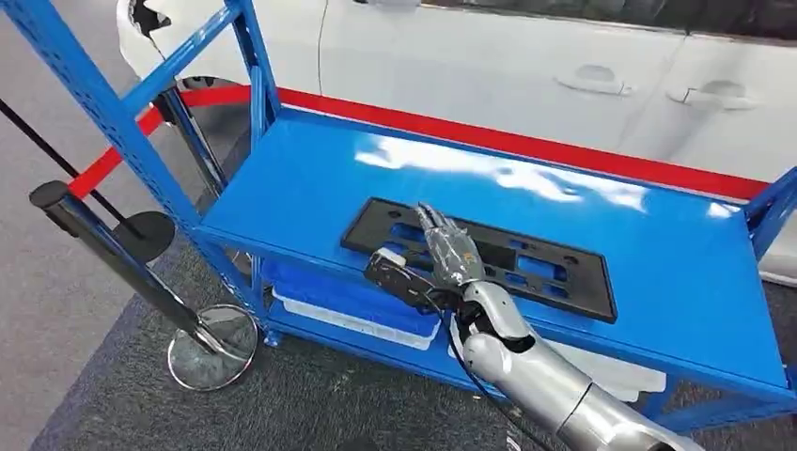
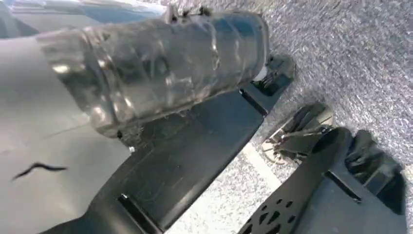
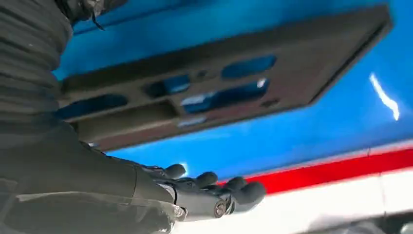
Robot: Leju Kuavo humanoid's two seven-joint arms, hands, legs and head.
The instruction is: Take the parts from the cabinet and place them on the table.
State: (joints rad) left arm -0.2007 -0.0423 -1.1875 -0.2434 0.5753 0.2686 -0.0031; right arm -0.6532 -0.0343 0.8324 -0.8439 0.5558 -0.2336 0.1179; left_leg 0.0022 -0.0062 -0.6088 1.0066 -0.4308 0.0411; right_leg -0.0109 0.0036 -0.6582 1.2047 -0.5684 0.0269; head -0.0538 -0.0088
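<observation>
A flat black plate (image 1: 583, 282) with several cut-outs lies on the blue shelf top (image 1: 310, 178), close to its near edge. My right hand (image 1: 449, 246) reaches in from the lower right and sits over the plate's near left part. In the right wrist view its fingers (image 3: 209, 187) stretch out straight with nothing in them, and the plate (image 3: 302, 53) lies flat beside them. I cannot tell whether the hand touches the plate. The left wrist view has my left hand's film-wrapped grey cover (image 2: 146, 73) above grey floor; its fingers are hidden.
A blue rack upright (image 1: 103, 103) rises at the left. Beside it stands a black barrier post (image 1: 113, 249) on a chrome base (image 1: 211, 348). A white car (image 1: 489, 66) and a red belt run behind the shelf. A blue bin (image 1: 329, 291) sits on the lower shelf.
</observation>
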